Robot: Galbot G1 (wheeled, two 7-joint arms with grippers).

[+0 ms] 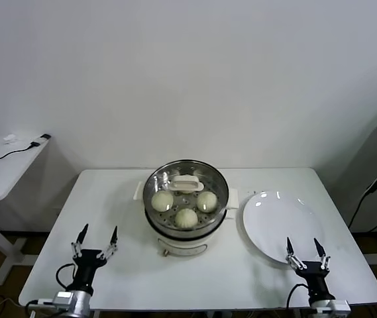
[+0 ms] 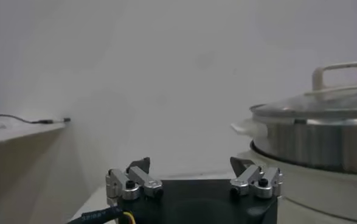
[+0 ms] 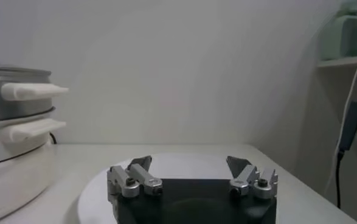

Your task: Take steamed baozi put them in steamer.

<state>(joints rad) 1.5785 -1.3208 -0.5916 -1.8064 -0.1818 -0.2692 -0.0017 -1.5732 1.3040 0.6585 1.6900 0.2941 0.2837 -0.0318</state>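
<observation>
Shiny steel steamer (image 1: 185,199), glossy white plate (image 1: 279,222), matt white table (image 1: 108,199).

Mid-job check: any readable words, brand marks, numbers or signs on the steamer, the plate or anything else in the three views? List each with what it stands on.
None can be read in any view.
Steamer: the small panel on the front of its base is too small and blurred to read.
Glass lid and plate: no markings visible.
Left gripper and right gripper: no labels visible.

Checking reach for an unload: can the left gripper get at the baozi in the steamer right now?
Probably not directly. The left gripper is open and free, but a glass lid sits on the steamer over the three visible baozi.
</observation>
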